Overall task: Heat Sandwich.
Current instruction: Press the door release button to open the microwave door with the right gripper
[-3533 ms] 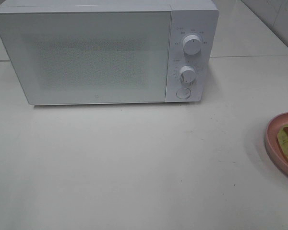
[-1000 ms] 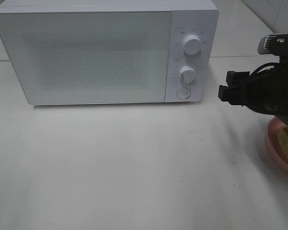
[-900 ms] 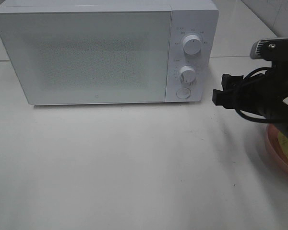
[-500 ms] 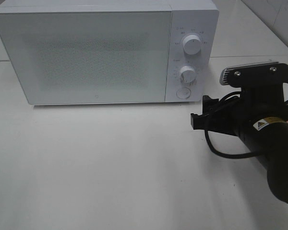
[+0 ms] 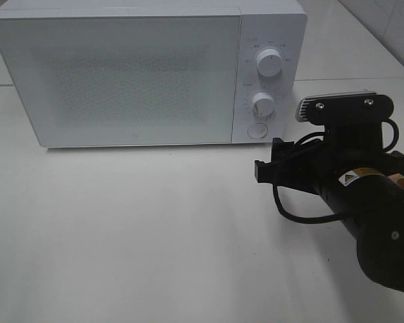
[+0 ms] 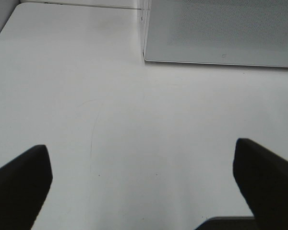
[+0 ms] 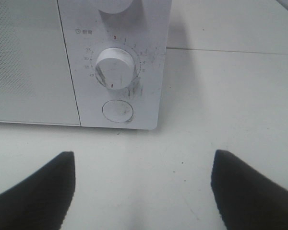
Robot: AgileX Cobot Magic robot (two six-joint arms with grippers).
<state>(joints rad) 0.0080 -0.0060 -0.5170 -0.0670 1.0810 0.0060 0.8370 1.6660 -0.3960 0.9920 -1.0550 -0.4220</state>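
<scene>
High view alone gives the whole microwave (image 5: 121,74), door shut, on the white table (image 5: 155,235). Right wrist view alone shows its lower dial (image 7: 114,67) and round button (image 7: 117,110) close up. Left wrist view shows only a lower front corner of it and bare tabletop. Right arm (image 5: 370,215) blocks the table's right edge; sandwich partly visible behind it, on the reddish plate. Right gripper (image 7: 143,155): jaws spread wide, empty, facing the control panel, short of it. Left gripper (image 6: 140,146): jaws spread wide, empty, above the table.

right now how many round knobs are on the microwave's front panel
2. The upper knob sits high on the right-hand panel of the microwave; the lower knob is directly beneath it. The round button below them is flat, not a knob. None appear hidden.
</scene>
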